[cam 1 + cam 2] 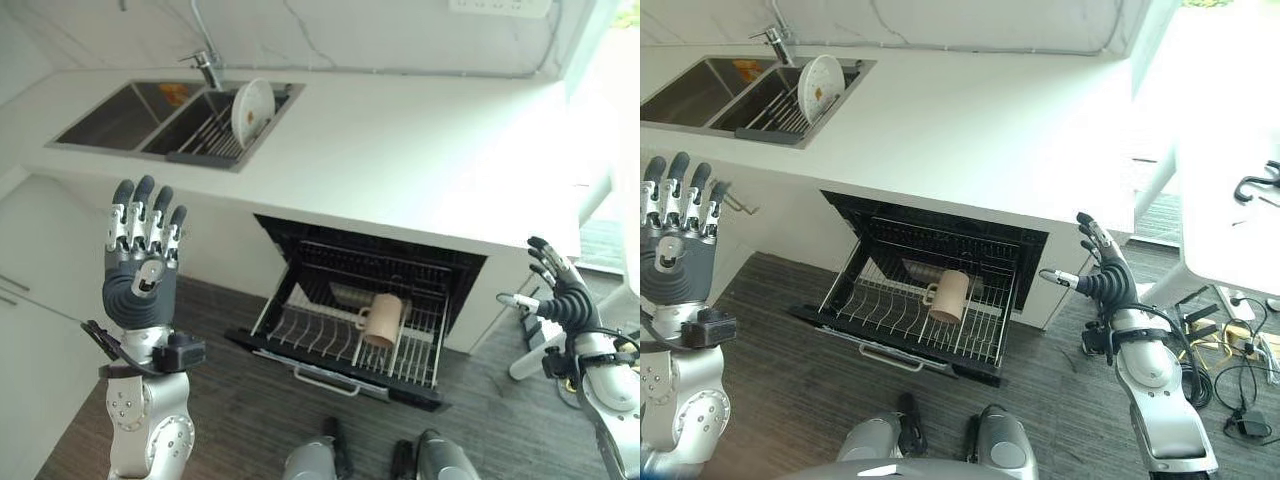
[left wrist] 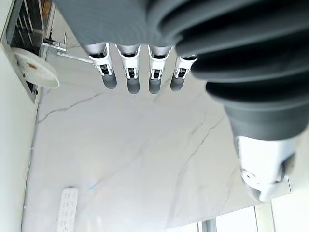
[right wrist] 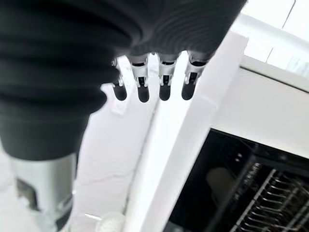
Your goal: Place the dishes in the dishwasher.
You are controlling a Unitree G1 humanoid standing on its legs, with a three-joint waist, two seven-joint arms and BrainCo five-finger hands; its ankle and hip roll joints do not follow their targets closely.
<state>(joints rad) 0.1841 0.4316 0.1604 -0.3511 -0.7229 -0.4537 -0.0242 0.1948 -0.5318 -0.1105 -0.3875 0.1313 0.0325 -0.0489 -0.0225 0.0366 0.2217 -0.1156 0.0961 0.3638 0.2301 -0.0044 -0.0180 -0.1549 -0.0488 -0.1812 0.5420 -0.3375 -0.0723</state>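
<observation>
Dishes split between two places: beige mug (image 1: 380,320) lying on its side in the pulled-out wire rack (image 1: 300,335) of the dishwasher (image 1: 370,265), white plate (image 1: 251,110) standing on edge in the dark drying rack (image 1: 205,140) inside the right basin of the sink (image 1: 100,115). Nearest, low on the left side: left hand (image 1: 145,245) raised upright in the air before the white cabinet front, fingers (image 2: 130,79) straight and spread a little, dark tips up, holding nothing, well apart from both mug and plate. Low on the right side: right hand (image 1: 1102,275) lifted beside the dishwasher's right edge, fingers (image 3: 164,87) straight and relaxed, thumb sticking out toward the machine, nothing in its grasp, touching nothing. Between the two hands, just above the dark wood floor (image 1: 240,400): dishwasher door dropped open, rack slid forward over it, mug resting on the tines toward the rack's right half with handle turned left. Above that: white surface (image 1: 400,150) running wide across the scene. Farther back at the surface's left end: double sink with a chrome tap (image 1: 205,65) behind it, plate leaning against the rack's wires with its face turned toward the tap side. Farthest: pale marbled wall (image 1: 350,35) behind the surface.
</observation>
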